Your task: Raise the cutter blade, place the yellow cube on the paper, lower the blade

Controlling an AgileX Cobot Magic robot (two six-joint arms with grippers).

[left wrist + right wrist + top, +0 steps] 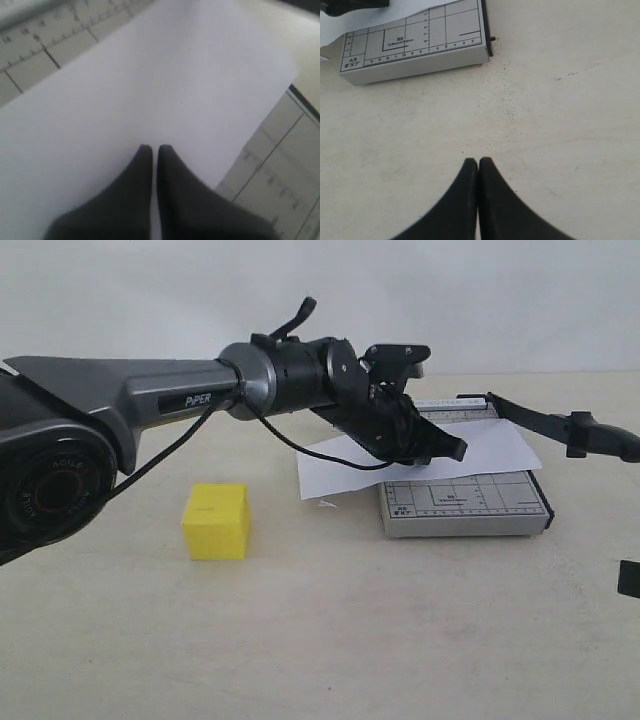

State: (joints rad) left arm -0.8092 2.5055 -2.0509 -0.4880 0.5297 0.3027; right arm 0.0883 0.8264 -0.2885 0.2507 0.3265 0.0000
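The yellow cube [216, 521] sits on the bare table, left of the grey trimmer base [465, 506]. The white paper [505, 445] lies across that base and overhangs it on the left. The cutter blade [560, 425] stands lifted off the base, slanting out to the right with its thick handle end near the view's edge. My left gripper [452, 450] hovers just over the paper [150, 90], shut and empty [155, 148]. My right gripper [478, 160] is shut and empty too, over bare table in front of the trimmer base [415, 47].
The left arm's grey forearm [150, 390] and its black cable [300, 445] stretch across the view above the cube. Pale table [400, 640] spreads in front of the trimmer. A white wall [500, 300] closes the back.
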